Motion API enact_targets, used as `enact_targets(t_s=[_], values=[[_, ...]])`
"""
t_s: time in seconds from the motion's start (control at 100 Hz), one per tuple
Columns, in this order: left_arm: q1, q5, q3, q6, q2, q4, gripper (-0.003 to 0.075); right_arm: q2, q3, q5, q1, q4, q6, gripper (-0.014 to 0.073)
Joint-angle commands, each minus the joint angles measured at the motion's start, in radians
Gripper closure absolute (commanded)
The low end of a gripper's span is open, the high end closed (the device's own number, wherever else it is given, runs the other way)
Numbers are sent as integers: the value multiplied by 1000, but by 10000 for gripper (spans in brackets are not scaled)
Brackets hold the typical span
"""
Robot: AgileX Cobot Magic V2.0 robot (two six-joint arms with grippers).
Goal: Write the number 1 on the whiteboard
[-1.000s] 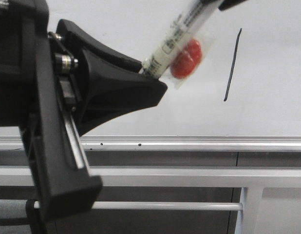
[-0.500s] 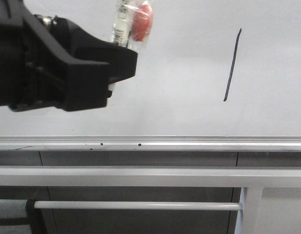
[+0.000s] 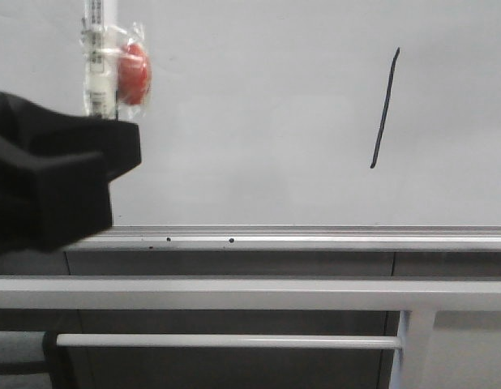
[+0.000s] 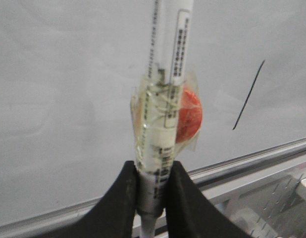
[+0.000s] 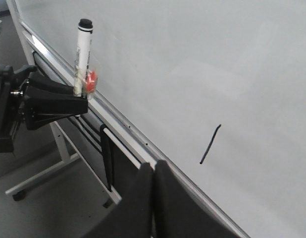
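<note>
The number 1 (image 3: 384, 109) is a thin black slanted stroke on the whiteboard (image 3: 259, 121). It also shows in the left wrist view (image 4: 248, 95) and the right wrist view (image 5: 210, 144). My left gripper (image 4: 152, 171) is shut on a white marker pen (image 4: 163, 119) with a red disc (image 4: 188, 115) taped to it, held upright well left of the stroke, off the board. The pen's black cap (image 5: 85, 23) is on. In the front view the gripper (image 3: 60, 182) sits at the left edge. My right gripper (image 5: 153, 168) is shut and empty, left of the stroke near the rail.
A silver aluminium rail (image 3: 315, 237) runs along the board's lower edge. Grey metal bars (image 3: 234, 292) and panels lie below it. The board's stand foot (image 5: 39, 178) rests on the grey floor.
My left gripper has swung left and down with the marker pen, which went from tilted to upright. The stroke on the board is unchanged.
</note>
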Motion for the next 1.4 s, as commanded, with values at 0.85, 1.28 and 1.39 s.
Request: enact_targets(t_s=[0.85, 1.28, 1.39], values=[[-12, -263, -192, 65, 188, -248, 741, -255, 160, -81, -125, -216, 160, 636], [84, -199, -252, 61, 188, -248, 741, -255, 160, -81, -125, -216, 160, 637], [113, -163, -261, 61, 188, -256, 741, -253, 160, -81, -125, -216, 160, 637]])
